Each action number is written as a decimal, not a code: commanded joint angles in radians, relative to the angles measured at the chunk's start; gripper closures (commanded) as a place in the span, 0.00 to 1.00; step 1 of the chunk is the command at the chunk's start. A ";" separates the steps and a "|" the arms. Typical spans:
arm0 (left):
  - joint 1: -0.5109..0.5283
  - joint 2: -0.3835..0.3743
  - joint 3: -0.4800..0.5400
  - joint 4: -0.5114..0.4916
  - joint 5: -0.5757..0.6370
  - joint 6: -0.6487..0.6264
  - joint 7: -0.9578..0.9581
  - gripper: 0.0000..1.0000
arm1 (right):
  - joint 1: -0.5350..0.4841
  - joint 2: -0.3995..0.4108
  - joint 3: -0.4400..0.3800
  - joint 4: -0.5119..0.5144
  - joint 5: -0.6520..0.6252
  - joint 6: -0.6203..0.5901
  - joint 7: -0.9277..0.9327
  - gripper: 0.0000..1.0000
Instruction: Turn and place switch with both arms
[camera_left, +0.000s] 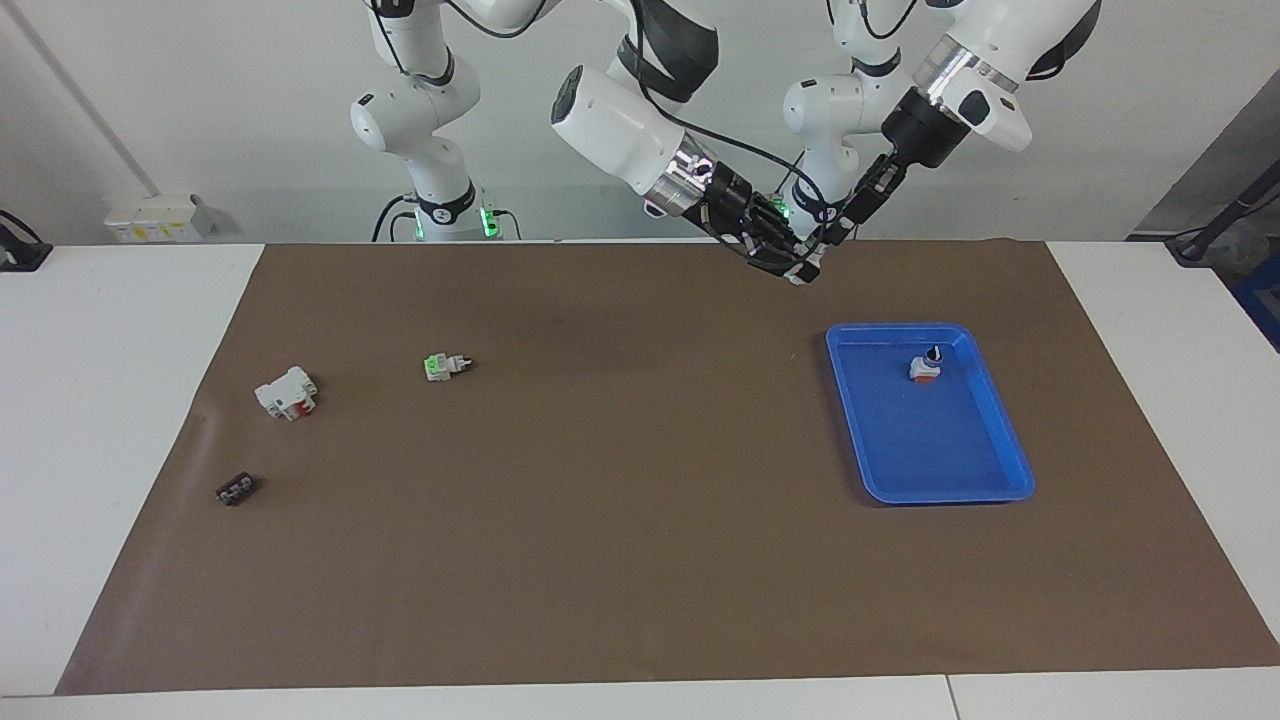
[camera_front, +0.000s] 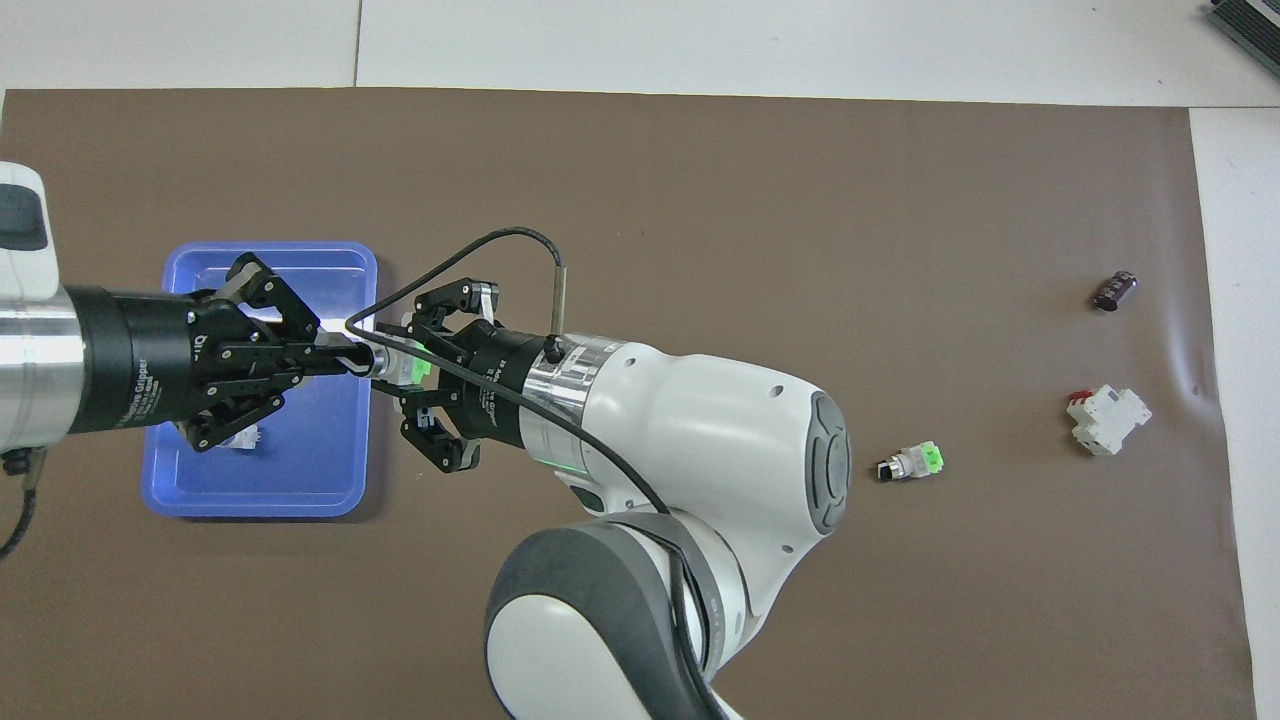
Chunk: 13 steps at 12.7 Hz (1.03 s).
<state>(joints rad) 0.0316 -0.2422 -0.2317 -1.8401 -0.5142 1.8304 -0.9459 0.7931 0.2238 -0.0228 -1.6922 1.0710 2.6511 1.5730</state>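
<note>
The switch (camera_front: 392, 364) is held in the air between both pincers, above the brown mat (camera_left: 640, 560) just beside the blue tray (camera_left: 1000, 420) on its robot-ward side; the right pincer (camera_front: 400, 368) is clamped on the switch's grey body with the green part showing between its fingers; the left pincer (camera_front: 345, 358) is closed on the silvery neck end of the same switch, its fingertips pinched together; the two pincers meet nose to nose, the right arm reaching in from the right arm's end of the bench toward the tray; inside the tray, near its robot-ward end, sits a grey switch with black knob and red base (camera_left: 926, 368); well apart from the tray, toward the right arm's end, lie a near-twin grey switch with a green end (camera_left: 445, 367), a white and red breaker-like part (camera_left: 287, 393) and a small dark part (camera_left: 237, 490), each apart from the others on the mat
</note>
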 joint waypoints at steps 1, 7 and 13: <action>-0.036 -0.023 -0.001 -0.025 -0.040 -0.011 0.148 1.00 | -0.003 0.003 0.003 0.003 -0.014 0.006 -0.005 1.00; -0.064 -0.045 0.003 -0.036 -0.040 -0.138 0.652 1.00 | -0.003 0.003 0.003 0.005 -0.014 0.006 -0.007 1.00; -0.047 -0.049 0.023 -0.034 -0.038 -0.236 0.809 1.00 | -0.003 0.003 0.003 0.005 -0.014 0.006 -0.005 1.00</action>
<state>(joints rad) 0.0091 -0.2424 -0.2100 -1.8367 -0.5153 1.7236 -0.1719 0.8074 0.2064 -0.0092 -1.7312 1.0618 2.6257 1.5630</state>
